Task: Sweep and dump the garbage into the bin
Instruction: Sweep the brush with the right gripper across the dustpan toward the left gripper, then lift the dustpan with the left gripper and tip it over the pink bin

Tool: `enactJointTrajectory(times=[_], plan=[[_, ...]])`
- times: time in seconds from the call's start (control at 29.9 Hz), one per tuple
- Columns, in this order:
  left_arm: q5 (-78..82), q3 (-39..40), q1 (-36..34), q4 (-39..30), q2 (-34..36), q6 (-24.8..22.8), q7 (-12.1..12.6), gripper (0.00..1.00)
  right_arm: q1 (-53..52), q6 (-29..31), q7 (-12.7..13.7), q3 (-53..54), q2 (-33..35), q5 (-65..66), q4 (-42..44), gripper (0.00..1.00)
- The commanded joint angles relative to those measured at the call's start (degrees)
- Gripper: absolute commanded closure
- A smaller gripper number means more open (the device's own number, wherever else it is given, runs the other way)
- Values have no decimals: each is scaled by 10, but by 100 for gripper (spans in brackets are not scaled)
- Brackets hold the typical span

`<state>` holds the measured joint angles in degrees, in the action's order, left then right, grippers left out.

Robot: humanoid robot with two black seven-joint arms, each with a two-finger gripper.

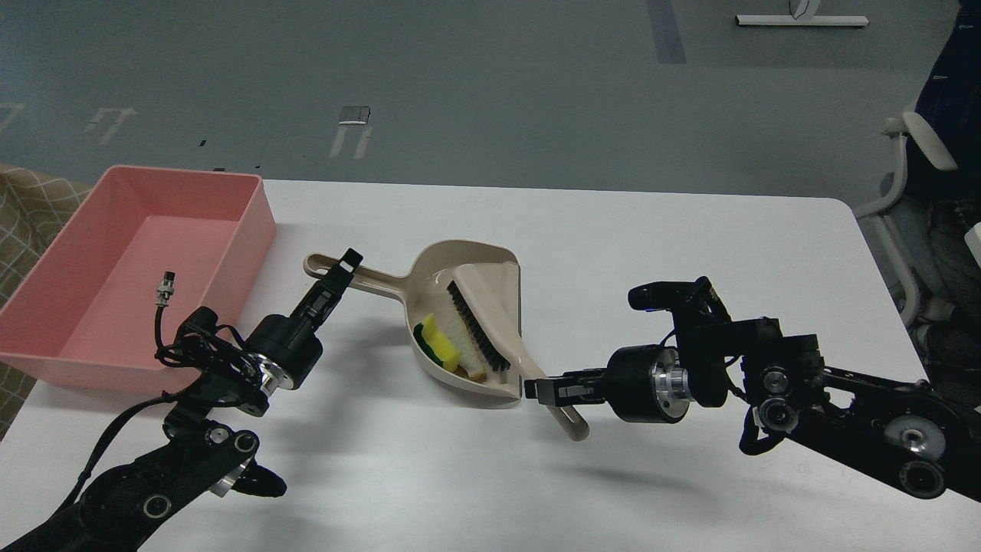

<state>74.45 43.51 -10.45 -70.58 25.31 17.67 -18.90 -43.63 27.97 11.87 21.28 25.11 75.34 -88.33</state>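
The left gripper [349, 264] is closed on the long handle of the beige dustpan [475, 264], near the handle's far end, with the arm reaching up from the lower left corner. The right gripper [546, 389] is closed on the handle of the beige brush [490, 322], close to where that handle sticks out past the dustpan's edge toward the front of the white table [613, 230]. The brush lies across the pan with its dark bristles facing left. Just beside the bristles, inside the pan, sits the garbage [438, 341]: a yellow chunk with a green side, and a pale stick-like piece touching it. The pink bin [253, 222] stands well to the left, at the table's edge, behind the left arm.
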Motion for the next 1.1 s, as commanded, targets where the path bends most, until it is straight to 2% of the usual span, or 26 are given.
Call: enactJointTrajectory(times=[0.0, 0.23, 0.47, 0.64, 0.77, 0.87, 1.07], plan=[[-2, 1, 1, 0, -4, 0, 0, 100, -9, 0, 1, 14, 0, 0, 0, 100], [-11, 8, 3, 0, -11, -1, 0, 100, -28, 0, 1, 34, 41, 0, -2, 100], [-87, 11, -1, 1, -21, -2, 0, 100, -29, 0, -3, 78, 146, -6, -7, 100], [-113, 15, -10, 0, -18, -3, 0, 100, -18, 0, -18, 90, 244, -14, -5, 100], [-137, 46, -18, -23, -9, -12, 6, 100, 21, 0, -47, 90, 305, -23, -3, 100], [-164, 60, -20, -42, 5, -18, 10, 100, 46, 0, -54, 91, 316, -23, -4, 100], [-242, 115, -19, -98, 86, -28, 26, 100, 69, 0, -55, 91, 317, -24, -7, 100]])
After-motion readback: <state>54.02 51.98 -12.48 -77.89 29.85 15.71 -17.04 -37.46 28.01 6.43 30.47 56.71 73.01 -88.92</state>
